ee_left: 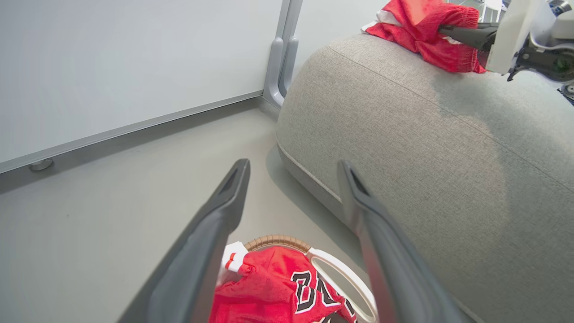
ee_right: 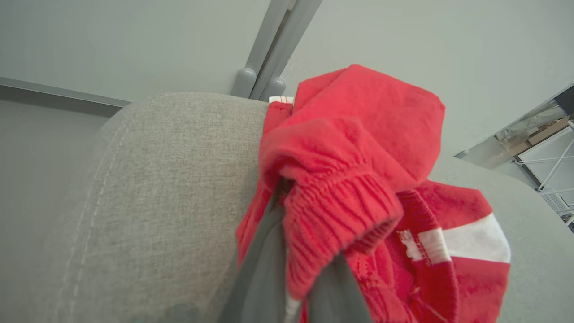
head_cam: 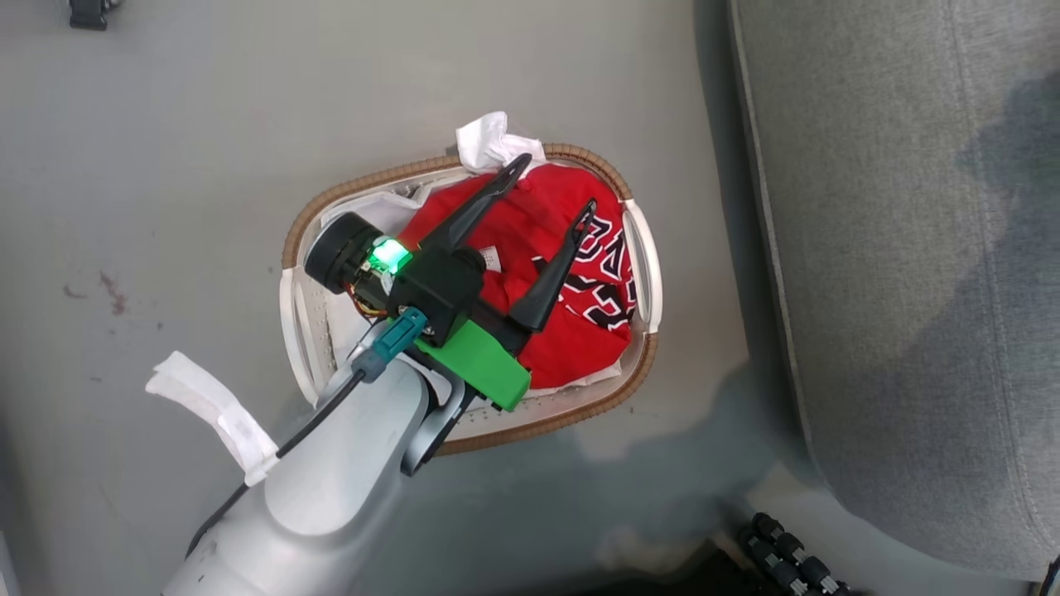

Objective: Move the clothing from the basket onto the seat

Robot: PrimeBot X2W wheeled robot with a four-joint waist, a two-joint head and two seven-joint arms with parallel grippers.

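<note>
Left gripper (head_cam: pixel 556 182) gapes above red lettered jersey (head_cam: pixel 517 232) in cream perforated basket (head_cam: pixel 356 189). Right gripper (ee_right: pixel 300 251) clamps red striped garment (ee_right: pixel 358 134) on grey woven sofa (ee_right: pixel 170 179).

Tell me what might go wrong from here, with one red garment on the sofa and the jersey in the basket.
1. The red garment lies on the sofa with its elastic band bunched around the right gripper. When the gripper opens and pulls away, the fabric may snag and be dragged along.
2. The white liner lies right beside the jersey under the open left gripper, so a grasp might pinch the liner too.
</note>
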